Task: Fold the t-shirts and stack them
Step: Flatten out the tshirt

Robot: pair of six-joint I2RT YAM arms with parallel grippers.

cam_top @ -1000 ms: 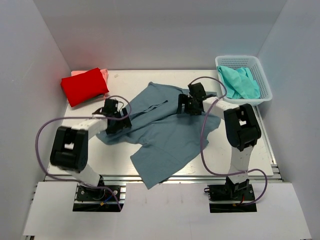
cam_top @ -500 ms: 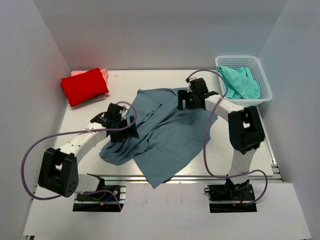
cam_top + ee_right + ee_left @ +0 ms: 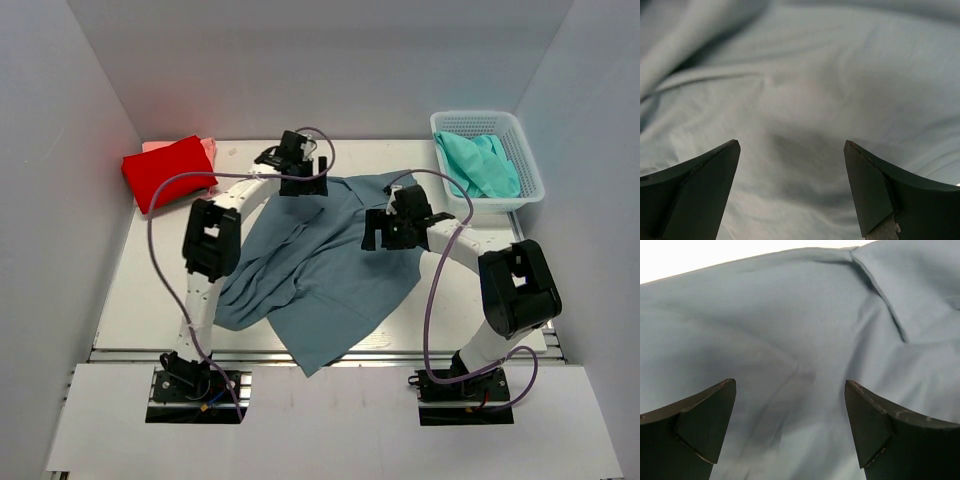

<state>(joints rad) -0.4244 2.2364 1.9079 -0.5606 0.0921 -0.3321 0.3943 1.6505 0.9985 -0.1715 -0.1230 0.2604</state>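
the blue-grey shirt (image 3: 330, 270) lies rumpled across the middle of the counter (image 3: 150, 290), so the left fingers (image 3: 700, 425) hang spread and empty over its far edge and the right fingers (image 3: 875, 190) likewise over its right part, probably to tug it flat.

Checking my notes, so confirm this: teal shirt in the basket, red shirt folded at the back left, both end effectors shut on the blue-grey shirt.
Wrong on the end effectors: the wrist views show the left end effector and right end effector open over the blue-grey shirt, gripping nothing. The rest holds.
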